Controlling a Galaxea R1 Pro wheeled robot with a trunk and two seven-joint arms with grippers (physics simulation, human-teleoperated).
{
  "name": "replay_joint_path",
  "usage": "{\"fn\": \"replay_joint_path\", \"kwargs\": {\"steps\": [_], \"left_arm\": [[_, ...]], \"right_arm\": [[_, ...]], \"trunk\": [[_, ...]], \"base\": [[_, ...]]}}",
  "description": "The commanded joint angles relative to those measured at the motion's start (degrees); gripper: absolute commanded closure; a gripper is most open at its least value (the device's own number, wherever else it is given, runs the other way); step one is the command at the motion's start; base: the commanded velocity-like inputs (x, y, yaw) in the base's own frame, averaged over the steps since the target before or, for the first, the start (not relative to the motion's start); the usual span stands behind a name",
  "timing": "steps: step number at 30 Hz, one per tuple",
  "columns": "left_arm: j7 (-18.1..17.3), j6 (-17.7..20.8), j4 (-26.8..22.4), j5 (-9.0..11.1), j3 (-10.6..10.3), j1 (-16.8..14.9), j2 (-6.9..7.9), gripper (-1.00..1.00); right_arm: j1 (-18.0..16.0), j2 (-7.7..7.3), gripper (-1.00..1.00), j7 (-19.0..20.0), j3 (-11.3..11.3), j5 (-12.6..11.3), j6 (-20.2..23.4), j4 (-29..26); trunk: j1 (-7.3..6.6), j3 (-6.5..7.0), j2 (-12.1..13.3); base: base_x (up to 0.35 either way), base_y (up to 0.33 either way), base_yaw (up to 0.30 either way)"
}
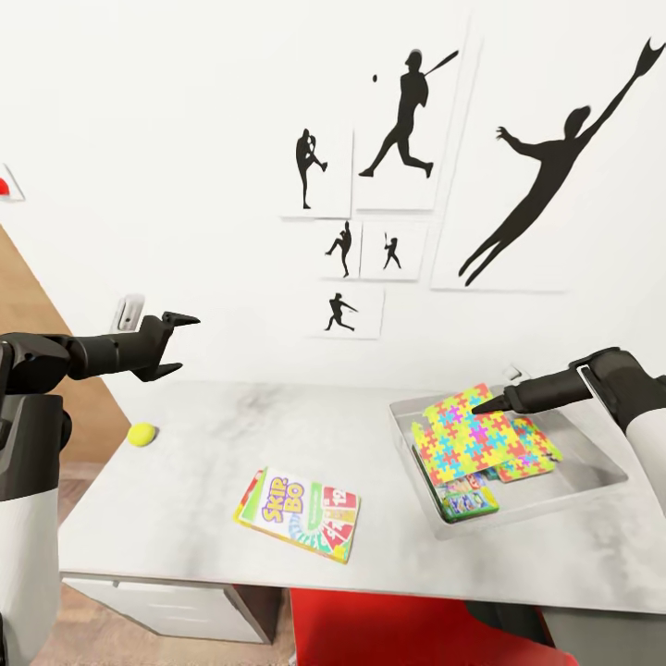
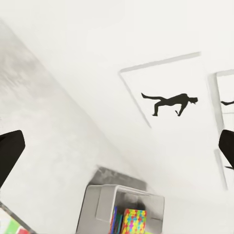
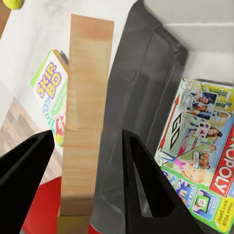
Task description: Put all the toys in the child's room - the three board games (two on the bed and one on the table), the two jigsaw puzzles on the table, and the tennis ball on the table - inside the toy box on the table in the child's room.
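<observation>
The right end effector (image 1: pixel 483 401) hangs over the toy box (image 1: pixel 592 481) with its fingers spread around the thin edge of a jigsaw puzzle (image 1: pixel 462 435); in the right wrist view that wood-coloured edge (image 3: pixel 85 122) runs between the two black fingers (image 3: pixel 141 185) with a gap showing on either side, so I judge the slab is loosely straddled or just let go, not clamped. The puzzle lies tilted across the near-left part of the tray, a second jigsaw puzzle (image 1: pixel 527 453) beside it and printed board games (image 1: pixel 467 499) flat beneath on the tray floor. The left end effector (image 1: pixel 176 344) is wide open and empty, held above the left end of the bench (image 1: pixel 277 416) and pointing along the wall. What remains outside the tray sits on that left half: the tennis ball (image 1: pixel 142 434) near the left edge, below and slightly in front of the left end effector, and the SKIP-BO box (image 1: pixel 298 514) toward the front middle, its long axis slanting from front right to back left. The left arm is plainly nearer to both, and the ball is the closer of the two; a reach downward and a little forward looks like the move that matters next.
</observation>
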Motion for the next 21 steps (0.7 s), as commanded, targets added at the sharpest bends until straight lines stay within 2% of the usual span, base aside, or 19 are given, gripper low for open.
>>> {"fn": "replay_joint_path", "kwargs": {"steps": [1, 14, 21], "left_arm": [[0.52, 0.37, -0.02, 0.41, 0.08, -0.08, 0.01, -1.00], [0.51, 0.39, -0.03, 0.42, 0.08, -0.07, 0.12, -1.00], [0.47, 0.44, -0.03, 0.42, 0.10, -0.05, 0.21, -1.00]], "right_arm": [[-0.06, -0.03, 1.00, 0.39, 0.10, 0.28, 0.43, -0.07], [-0.15, -0.31, 1.00, 0.42, -0.32, -0.12, -0.15, -0.03], [-0.93, -0.97, 1.00, 0.42, -0.61, -0.82, -0.26, -0.04]], "trunk": [[0.03, -0.22, -0.13], [0.03, -1.44, -0.13], [0.03, -2.10, -0.13]], "base": [[0.000, 0.000, 0.000], [0.000, 0.000, 0.000], [0.000, 0.000, 0.001]]}}
